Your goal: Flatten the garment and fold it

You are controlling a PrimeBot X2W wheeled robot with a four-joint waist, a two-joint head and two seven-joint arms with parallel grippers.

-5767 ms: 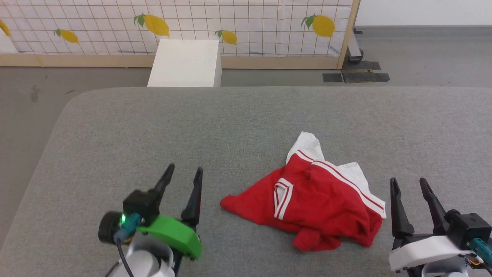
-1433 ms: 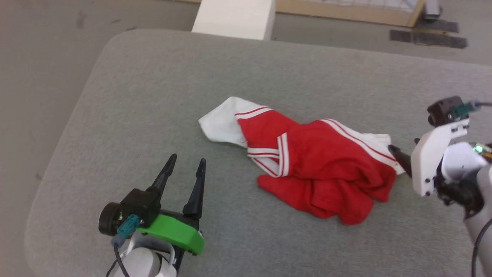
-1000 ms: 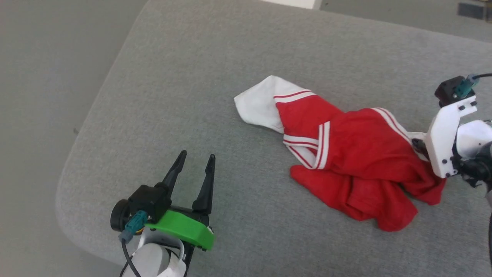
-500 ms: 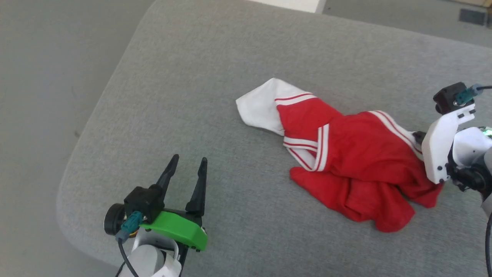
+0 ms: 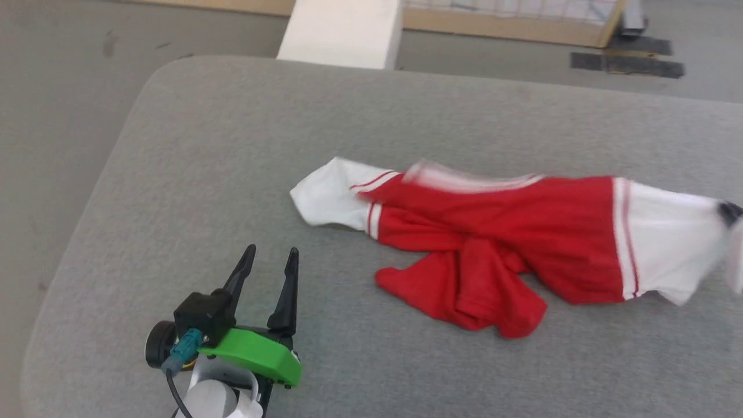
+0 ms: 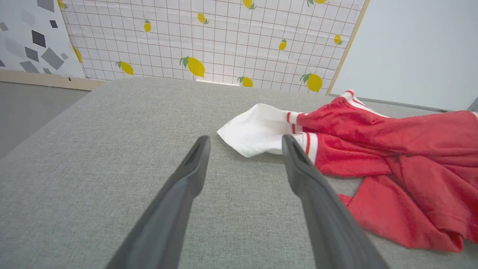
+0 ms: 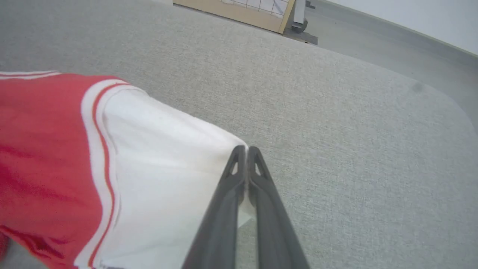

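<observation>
No text, label, brand name, number or sign is legible in any view. The garment carries red-and-white stripe trim without lettering. The backdrop panel carries a printed grid with lemon motifs and no characters.

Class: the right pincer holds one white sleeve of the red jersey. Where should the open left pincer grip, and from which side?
Probably the cuff edge of the free white sleeve. It lies flat at the left end of the jersey, opposite the sleeve pinched by the right pincer. The left pincer should come in low from that end, stretching it flat.
</observation>
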